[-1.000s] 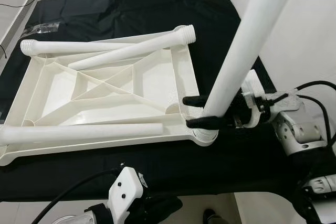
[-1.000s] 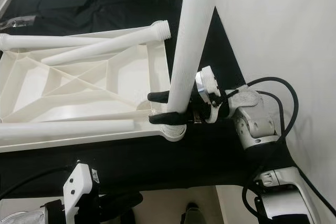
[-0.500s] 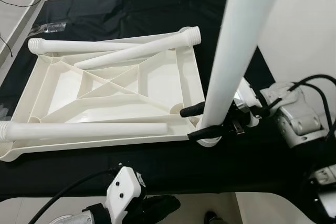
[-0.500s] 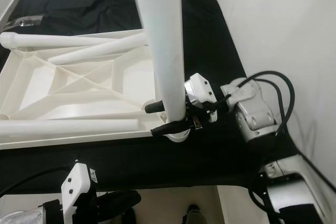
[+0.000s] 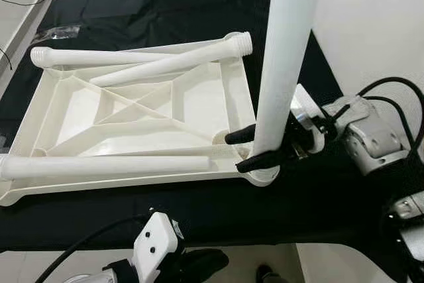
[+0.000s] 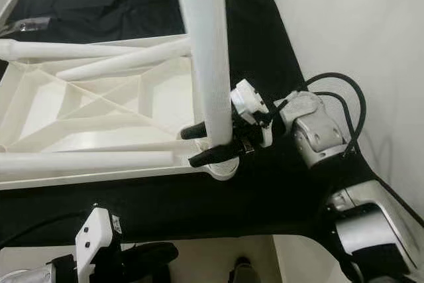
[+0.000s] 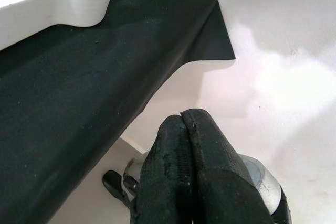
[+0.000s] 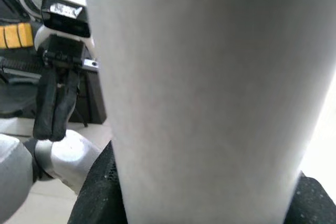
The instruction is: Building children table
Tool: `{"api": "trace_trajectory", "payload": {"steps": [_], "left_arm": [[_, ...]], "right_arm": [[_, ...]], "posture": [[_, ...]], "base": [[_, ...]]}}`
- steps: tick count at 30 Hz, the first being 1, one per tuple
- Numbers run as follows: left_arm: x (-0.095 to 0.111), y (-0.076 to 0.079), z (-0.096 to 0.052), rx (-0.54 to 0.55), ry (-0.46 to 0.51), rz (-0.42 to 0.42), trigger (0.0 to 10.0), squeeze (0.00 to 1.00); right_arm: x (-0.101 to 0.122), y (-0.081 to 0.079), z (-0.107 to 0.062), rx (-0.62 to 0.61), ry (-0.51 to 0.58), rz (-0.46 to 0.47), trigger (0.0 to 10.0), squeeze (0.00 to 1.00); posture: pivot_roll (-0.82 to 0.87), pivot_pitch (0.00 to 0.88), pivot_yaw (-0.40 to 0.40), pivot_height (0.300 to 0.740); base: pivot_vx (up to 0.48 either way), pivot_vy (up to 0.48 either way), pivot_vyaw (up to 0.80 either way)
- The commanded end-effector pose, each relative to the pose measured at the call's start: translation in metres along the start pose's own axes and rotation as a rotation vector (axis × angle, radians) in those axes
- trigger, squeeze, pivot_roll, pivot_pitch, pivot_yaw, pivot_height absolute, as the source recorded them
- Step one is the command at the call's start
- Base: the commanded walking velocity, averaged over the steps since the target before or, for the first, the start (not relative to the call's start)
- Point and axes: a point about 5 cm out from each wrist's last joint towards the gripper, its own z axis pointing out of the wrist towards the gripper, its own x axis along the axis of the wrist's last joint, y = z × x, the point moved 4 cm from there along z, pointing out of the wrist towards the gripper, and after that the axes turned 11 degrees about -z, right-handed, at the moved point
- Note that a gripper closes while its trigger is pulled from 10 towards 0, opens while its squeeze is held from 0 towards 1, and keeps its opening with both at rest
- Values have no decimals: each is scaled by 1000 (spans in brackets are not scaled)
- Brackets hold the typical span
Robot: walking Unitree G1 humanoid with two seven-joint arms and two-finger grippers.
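A white plastic tabletop lies upside down on the black cloth. Three loose white legs rest on it: one along the near edge and two crossing at the far end. A fourth leg stands almost upright in the near right corner socket. My right gripper is shut on this leg just above the socket, one black finger on each side. In the right wrist view the leg is seen very close. My left gripper hangs below the table's near edge, fingers pressed together on nothing.
The black cloth covers the whole work surface and drapes over its near edge. A clear plastic bag lies at the far left. A white wall runs along the right side. My left arm's white wrist housing is low at the front.
The upright leg has swung from leaning right to nearly vertical in the corner socket. My right wrist has turned with it. The left arm has stayed low.
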Motion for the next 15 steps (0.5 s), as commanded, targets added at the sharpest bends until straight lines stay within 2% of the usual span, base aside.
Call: {"api": "trace_trajectory", "payload": {"steps": [1,9,12,15], "left_arm": [[-4,3,-4,-2,-29,-11,10000,0],[-3,2,-4,-2,-31,-13,10000,0],[-3,1,-3,-3,-32,-12,10000,0],[-3,1,-3,-3,-32,-11,10000,0]], "right_arm": [[-47,-27,15,59,-17,250,10000,0],[-55,-38,17,63,-3,251,10000,0],[-64,-49,18,90,-52,220,10000,0],[-67,-53,18,100,-65,214,10000,0]], "posture": [[90,378,95,740],[90,380,98,740],[90,380,104,740],[90,380,104,740]], "base": [[0,0,0],[0,0,0],[0,0,0],[0,0,0]]}}
